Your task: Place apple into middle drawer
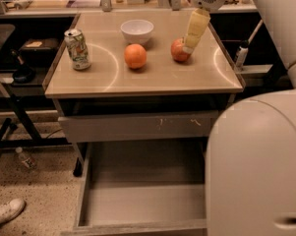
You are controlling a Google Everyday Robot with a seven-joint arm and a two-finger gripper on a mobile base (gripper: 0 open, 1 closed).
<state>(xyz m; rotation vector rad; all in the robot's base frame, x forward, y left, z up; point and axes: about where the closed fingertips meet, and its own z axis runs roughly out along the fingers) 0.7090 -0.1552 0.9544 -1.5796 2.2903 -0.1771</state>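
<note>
The red apple sits on the tan tabletop at the right, next to a smooth orange fruit. My gripper reaches down from the upper right and its tip is still higher than the apple, not touching it. The middle drawer is pulled wide open below the table, grey with a bare flat floor. Its right part is hidden by my arm. Above it is a drawer front with whitish scratches.
A white bowl stands at the back of the table and a drink can at the left. My large white arm fills the lower right. A shoe and a bottle lie on the floor at left.
</note>
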